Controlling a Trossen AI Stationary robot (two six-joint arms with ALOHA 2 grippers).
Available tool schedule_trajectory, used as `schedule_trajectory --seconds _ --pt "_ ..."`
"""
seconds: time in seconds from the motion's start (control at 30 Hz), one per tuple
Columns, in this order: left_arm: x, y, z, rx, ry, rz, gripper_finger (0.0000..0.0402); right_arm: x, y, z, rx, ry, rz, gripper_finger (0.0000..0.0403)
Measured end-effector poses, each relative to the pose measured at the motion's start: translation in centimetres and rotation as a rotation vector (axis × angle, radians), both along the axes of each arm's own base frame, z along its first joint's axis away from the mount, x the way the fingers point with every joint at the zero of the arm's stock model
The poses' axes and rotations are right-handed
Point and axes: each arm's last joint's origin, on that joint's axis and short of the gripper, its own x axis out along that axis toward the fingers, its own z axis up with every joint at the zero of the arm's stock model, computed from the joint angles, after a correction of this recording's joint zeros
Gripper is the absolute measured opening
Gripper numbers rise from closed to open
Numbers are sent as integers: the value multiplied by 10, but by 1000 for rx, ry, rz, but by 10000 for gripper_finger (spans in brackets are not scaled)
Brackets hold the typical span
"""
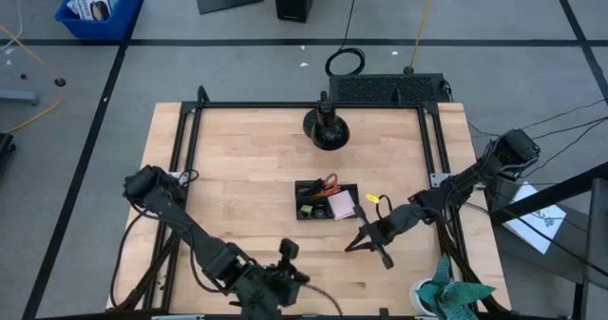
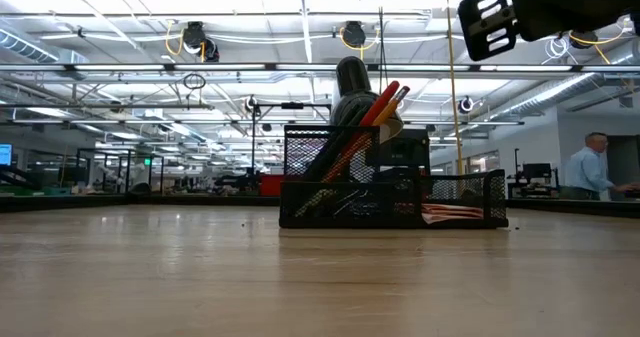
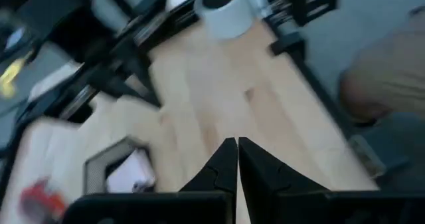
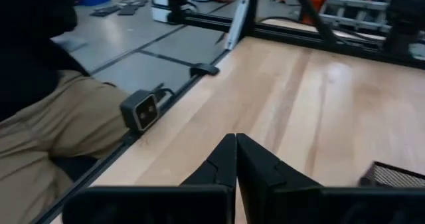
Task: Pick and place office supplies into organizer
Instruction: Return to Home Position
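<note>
Both end effectors are clenched on nothing: the left end effector (image 3: 237, 151) by the near edge of the pale wooden tabletop (image 1: 247, 197), the right end effector (image 4: 236, 147) just near-right of the organizer (image 1: 326, 201). Inside it sit red-handled scissors (image 1: 329, 180) and the pink sticky-note pad (image 1: 342, 205). Beyond lies a bright open hall with ceiling strip lights (image 2: 300, 37); a person (image 2: 590, 169) stands far right.

Left gripper (image 3: 237, 141) sits tucked low at the near edge, fingers pressed together; right gripper (image 4: 236, 137) hangs right of centre, fingers likewise touching
</note>
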Motion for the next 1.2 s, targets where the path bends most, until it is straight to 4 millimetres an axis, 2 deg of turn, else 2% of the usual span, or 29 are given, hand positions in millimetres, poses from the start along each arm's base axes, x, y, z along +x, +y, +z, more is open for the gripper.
schedule_trajectory --seconds 0.2,0.33,0.43,0.53,0.7,0.8,0.93,1.1,1.2 --pt "3 -16 12 -71 -94 -234 5 -2 4 -1 2 6 27 0" --pt "7 -9 16 -46 -110 -240 4 -2 4 0 5 4 45 0" --pt "11 6 26 -49 -121 -208 4 0 -2 3 -13 -18 29 0" --pt "10 27 38 -37 -125 -178 5 5 -18 10 -17 -48 -29 0" --pt "8 75 51 -69 -227 -132 4 12 -48 19 4 -88 -7 0" --pt "5 109 43 -92 -286 -87 2 14 -62 22 19 -91 -23 0" --pt "-8 145 20 -166 -350 -50 3 12 -74 22 24 -77 -72 0" --pt "-47 154 -9 -137 -472 -82 3 -1 -84 33 45 -148 -108 0" --pt "-69 159 -23 -191 -576 -66 3 -14 -93 30 74 -152 -147 0"
